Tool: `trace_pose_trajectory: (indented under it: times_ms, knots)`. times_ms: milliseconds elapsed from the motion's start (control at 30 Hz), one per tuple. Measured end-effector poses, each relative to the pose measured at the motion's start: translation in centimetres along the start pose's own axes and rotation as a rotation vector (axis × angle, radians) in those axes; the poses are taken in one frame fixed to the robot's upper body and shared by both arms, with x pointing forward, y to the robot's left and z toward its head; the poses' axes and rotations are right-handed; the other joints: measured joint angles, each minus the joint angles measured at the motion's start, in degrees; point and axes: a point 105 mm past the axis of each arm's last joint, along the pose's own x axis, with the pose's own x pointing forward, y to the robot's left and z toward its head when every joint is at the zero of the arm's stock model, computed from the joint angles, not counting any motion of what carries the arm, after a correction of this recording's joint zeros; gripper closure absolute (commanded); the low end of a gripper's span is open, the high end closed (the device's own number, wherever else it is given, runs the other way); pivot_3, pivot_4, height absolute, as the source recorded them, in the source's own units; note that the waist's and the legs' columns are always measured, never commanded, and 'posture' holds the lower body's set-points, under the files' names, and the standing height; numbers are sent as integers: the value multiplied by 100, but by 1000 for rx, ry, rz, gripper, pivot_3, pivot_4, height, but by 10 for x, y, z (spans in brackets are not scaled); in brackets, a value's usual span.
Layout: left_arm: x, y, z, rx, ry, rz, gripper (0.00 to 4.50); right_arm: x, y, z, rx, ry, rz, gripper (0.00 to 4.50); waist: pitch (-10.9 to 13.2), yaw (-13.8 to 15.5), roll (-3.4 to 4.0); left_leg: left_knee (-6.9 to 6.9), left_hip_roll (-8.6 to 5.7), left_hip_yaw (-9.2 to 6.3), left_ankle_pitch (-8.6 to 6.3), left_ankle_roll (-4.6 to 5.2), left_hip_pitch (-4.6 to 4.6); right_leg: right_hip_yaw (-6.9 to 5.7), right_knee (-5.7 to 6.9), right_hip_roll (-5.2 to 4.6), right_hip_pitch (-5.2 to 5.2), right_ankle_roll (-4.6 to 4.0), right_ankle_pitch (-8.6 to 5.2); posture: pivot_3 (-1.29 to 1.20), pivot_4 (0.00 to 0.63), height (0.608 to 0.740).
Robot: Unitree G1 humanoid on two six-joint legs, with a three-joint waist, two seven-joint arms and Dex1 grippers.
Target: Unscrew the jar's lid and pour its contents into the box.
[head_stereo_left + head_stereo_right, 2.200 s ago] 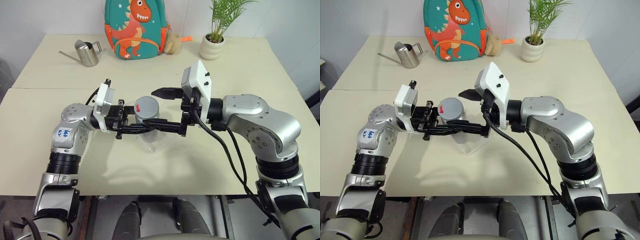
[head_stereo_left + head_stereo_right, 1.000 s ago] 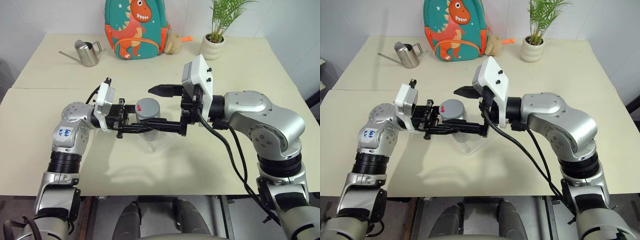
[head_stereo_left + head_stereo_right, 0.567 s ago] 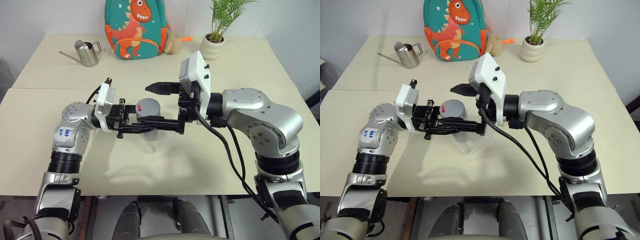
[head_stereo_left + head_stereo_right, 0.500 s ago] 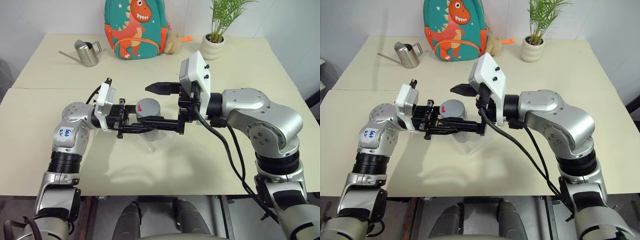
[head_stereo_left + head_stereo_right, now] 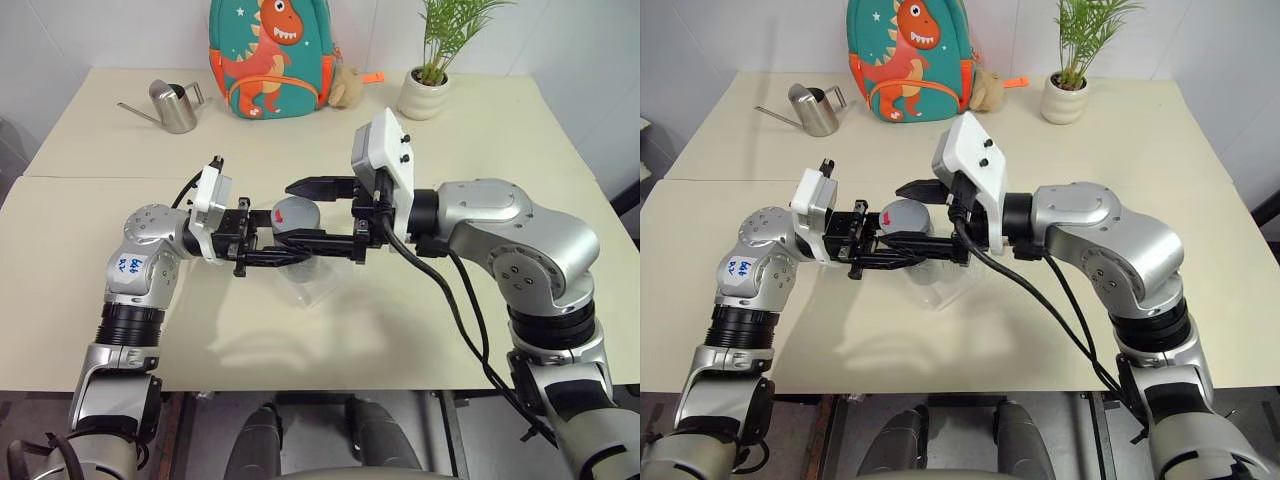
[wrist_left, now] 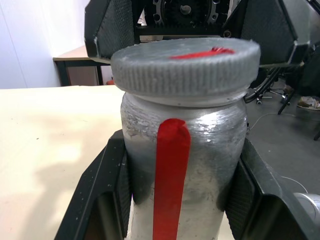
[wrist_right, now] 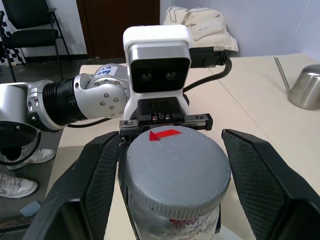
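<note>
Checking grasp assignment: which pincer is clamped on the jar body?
The left pincer: its fingers press both sides of the jar below the lid. The right pincer has closed on the lid, with its fingers against both sides.

you have one jar (image 5: 295,232), one lid (image 5: 293,212) and one clear box (image 5: 308,288) on two tables (image 5: 330,320). there are two grippers, left (image 5: 300,253) and right (image 5: 302,208). further back sit one watering can (image 5: 172,105), one dinosaur backpack (image 5: 272,57), one small plush toy (image 5: 346,87) and one potted plant (image 5: 432,70).
</note>
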Motion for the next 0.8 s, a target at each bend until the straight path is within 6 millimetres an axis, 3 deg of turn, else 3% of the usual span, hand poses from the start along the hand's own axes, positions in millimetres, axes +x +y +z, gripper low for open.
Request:
trace_pose_trajectory:
  times_ms: [767,800]
  knots:
    - [-2,2,-3,-11,-1,12,2541,2,0,-3,-8,14,1,1156,0,0,0,0,0,0,0,0,0,0,0,0,0,0,0,0,150,740]
    - [-2,2,-3,-11,-1,12,2541,2,-1,-3,-9,16,1,1332,0,0,0,0,0,0,0,0,0,0,0,0,0,0,0,0,150,740]
